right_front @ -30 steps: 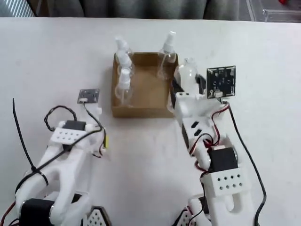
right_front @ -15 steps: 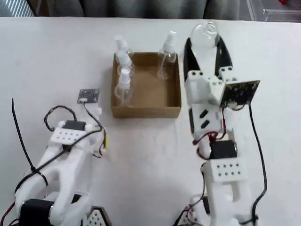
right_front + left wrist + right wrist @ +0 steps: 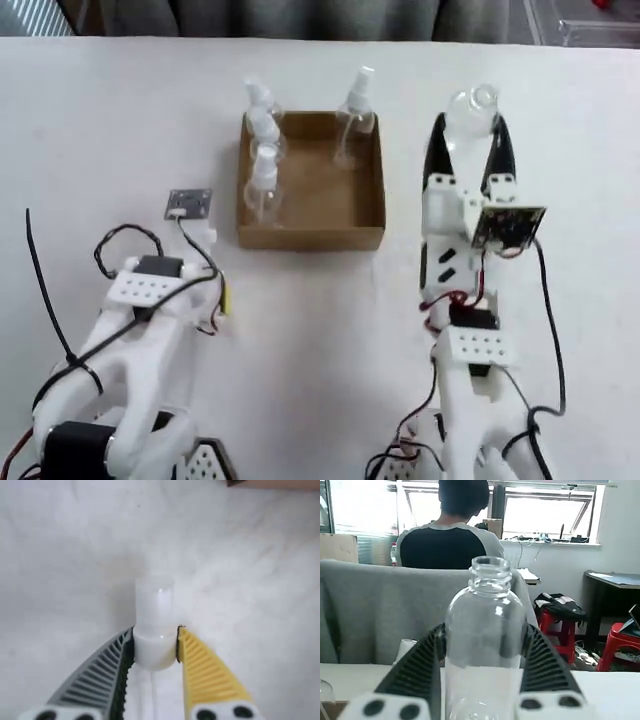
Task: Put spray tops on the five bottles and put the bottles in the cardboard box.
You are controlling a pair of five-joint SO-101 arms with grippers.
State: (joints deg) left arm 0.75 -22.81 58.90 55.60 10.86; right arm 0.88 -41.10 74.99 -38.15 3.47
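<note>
The cardboard box [image 3: 374, 215] sits mid-table. Three clear bottles with white spray tops [image 3: 263, 170] stand along its left wall, and another one [image 3: 354, 110] in its back right corner. To the right of the box, my right gripper [image 3: 468, 132] is shut on an upright clear bottle [image 3: 471, 104] whose neck is bare. In the right wrist view that bottle [image 3: 485, 630] stands between the black fingers [image 3: 422, 665]. My left gripper [image 3: 154, 630] is shut on a white spray top [image 3: 155, 605], held low over the white table left of the box.
The left arm [image 3: 150, 290] lies over the near left of the table, the right arm [image 3: 470, 350] over the near right. A clear plastic container [image 3: 590, 25] stands beyond the far right edge. Bare tabletop lies between the arms in front of the box.
The right arm swung the open bottle away from the box's right wall, out to the right and farther back, then drew it slightly nearer. The left arm has kept still.
</note>
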